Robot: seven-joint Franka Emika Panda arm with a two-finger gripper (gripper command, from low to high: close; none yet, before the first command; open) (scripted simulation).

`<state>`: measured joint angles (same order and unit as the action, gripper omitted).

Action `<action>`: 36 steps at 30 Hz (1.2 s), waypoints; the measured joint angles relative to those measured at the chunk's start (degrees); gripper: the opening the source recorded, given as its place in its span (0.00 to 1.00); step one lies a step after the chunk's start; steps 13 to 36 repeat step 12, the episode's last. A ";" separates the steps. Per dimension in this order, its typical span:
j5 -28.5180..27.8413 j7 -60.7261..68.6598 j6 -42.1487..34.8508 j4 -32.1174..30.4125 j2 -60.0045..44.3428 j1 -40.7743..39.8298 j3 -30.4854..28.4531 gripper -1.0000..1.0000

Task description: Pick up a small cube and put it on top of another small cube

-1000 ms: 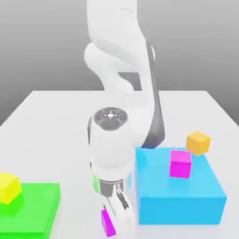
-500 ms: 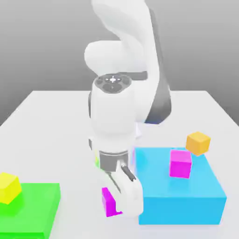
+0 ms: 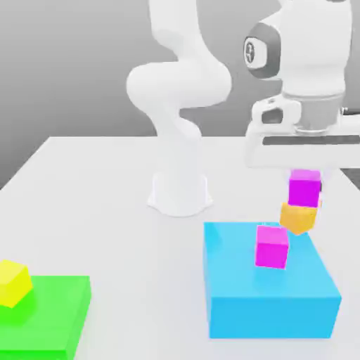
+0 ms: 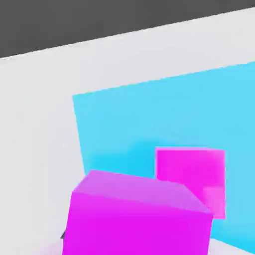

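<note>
My gripper (image 3: 305,181) is at the exterior view's right, shut on a small magenta cube (image 3: 304,191). That cube hangs directly over the small orange cube (image 3: 298,217), its underside at or just above the orange top. The orange cube stands on the big blue block (image 3: 267,295), at its back right corner. A second magenta cube (image 3: 271,246) rests on the blue block's top. In the hand view, the held magenta cube (image 4: 137,219) looms close and hides the orange cube. Beyond it lie the second magenta cube (image 4: 189,179) and the blue block (image 4: 149,114).
A flat green block (image 3: 53,309) lies at the exterior view's lower left with a small yellow cube (image 3: 14,283) on it. The arm's white base (image 3: 180,191) stands mid-table. The white table (image 3: 91,211) spreads between them.
The arm has swung from the table's front, beside the blue block, up and over to the right. It carried the magenta cube to a spot above the orange cube.
</note>
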<state>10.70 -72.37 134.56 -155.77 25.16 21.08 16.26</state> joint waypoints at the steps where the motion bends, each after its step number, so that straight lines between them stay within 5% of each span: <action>1: 0.10 1.36 -1.13 -1.02 1.72 1.75 0.77 0.00; 8: 1.34 1.95 8.99 -7.31 -4.95 4.24 4.64 0.00; 9: 1.31 1.86 10.48 -7.71 -6.05 4.14 4.91 1.00; 36: 1.31 1.86 10.48 -7.71 -6.05 4.14 4.91 1.00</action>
